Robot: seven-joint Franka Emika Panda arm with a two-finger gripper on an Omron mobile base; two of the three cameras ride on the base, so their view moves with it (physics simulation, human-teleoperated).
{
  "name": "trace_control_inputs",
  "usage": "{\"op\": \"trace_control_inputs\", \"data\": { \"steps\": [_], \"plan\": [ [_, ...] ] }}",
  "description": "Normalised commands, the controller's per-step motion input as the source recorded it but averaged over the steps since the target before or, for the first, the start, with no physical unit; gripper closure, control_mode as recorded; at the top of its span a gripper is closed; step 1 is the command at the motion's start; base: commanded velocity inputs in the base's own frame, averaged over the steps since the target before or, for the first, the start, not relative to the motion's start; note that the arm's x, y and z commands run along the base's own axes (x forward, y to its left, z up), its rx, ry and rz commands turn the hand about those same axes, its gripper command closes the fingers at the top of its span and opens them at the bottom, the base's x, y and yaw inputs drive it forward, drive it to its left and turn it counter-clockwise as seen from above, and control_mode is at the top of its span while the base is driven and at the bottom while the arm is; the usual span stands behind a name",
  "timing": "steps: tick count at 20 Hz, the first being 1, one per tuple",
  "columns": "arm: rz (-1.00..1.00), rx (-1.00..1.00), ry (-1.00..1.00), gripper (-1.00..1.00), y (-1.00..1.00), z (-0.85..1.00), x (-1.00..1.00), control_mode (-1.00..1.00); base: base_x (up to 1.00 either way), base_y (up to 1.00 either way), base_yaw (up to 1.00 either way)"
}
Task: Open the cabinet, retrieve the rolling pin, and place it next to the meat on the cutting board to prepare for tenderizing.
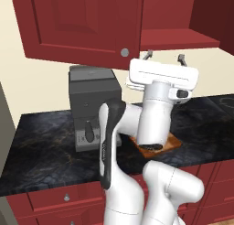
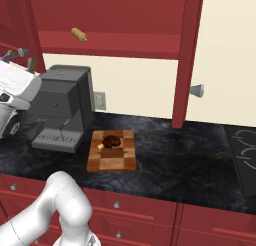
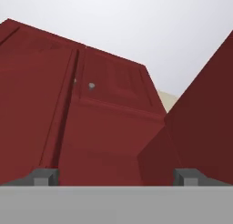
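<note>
White arm [image 1: 153, 109] hides most of the cutting board [image 1: 172, 141].

I see the cabinet's [image 2: 115, 20] right door [image 2: 187, 55] swung open, leaving its shelf reachable at my 12 o'clock; the coffee machine [image 2: 62, 107] crowds the counter [image 2: 180, 150] at 10 o'clock.

In your left base view the arm covers most of the cutting board [image 1: 172, 141], leaving one corner visible, and it covers the front of the coffee machine [image 1: 91, 107] on its right side. The top edge crops the cabinet [image 1: 82, 23] in both base views. The rolling pin [image 2: 79, 35] on the shelf is small, but you can make out the handle at its right end.
</note>
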Motion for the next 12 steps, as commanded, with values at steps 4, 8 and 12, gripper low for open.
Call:
{"op": "trace_control_inputs", "data": {
  "steps": [4, 8, 12],
  "plan": [
    [0.00, 0.19, 0.25, -1.00, 0.00, 0.44, -0.20, -1.00, 0.00, 0.00, 0.00],
    [0.00, 0.20, 0.15, -1.00, 0.03, 0.42, -0.51, -1.00, 0.00, 0.00, 0.00],
    [0.00, 0.18, 0.08, -1.00, 0.08, 0.29, -0.70, -1.00, 0.00, 0.00, 0.00]
  ]
}}
